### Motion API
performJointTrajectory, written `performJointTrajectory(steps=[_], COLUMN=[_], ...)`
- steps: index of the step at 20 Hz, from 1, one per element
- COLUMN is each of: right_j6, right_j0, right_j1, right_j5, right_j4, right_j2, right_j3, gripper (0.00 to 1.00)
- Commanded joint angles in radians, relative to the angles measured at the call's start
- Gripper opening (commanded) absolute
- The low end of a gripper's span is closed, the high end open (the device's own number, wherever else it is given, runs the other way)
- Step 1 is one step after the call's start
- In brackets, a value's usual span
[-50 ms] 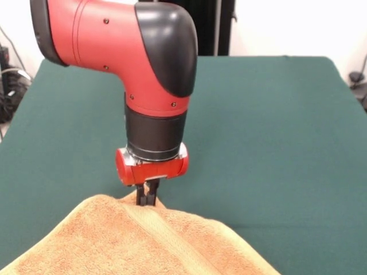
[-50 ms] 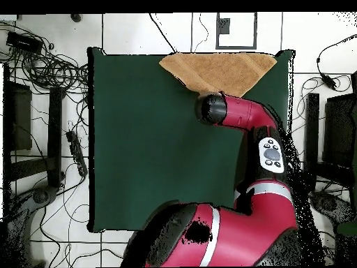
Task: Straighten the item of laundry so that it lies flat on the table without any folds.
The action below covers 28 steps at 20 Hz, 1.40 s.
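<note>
Where your front camera looks, the fingers (image 1: pixel 147 198) are clenched on a raised peak of the towel (image 1: pixel 132 243), lifting it off the green surface (image 1: pixel 275 143). Overhead: towel (image 2: pixel 219 70) at the surface's (image 2: pixel 146 146) top edge, triangular, arm over its tip.

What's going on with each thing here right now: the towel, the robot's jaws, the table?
towel: not flat; pulled up into a peak at one corner, with ridges running down from it, lying at the table's edge.
gripper: jaws shut on the towel's peak.
table: covered in green cloth, mostly bare.
</note>
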Motion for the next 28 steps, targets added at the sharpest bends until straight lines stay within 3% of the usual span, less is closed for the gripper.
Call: performJointTrajectory(steps=[1,9,17,23,28], right_j6=[0.051,0.008,-0.1,-0.096,-0.075], right_j0=[0.019,0.015,-0.04,-0.039,-0.031], right_j1=[0.053,0.126,0.237,0.296,0.293], right_j5=[0.134,0.286,0.723,0.833,0.849], right_j4=[-0.02,-0.018,0.037,0.037,0.042], right_j2=[0.054,0.062,0.152,0.173,0.176], right_j3=[-0.028,-0.144,-0.35,-0.435,-0.422], gripper=[0.0,0.0,0.0,0.0,0.0])
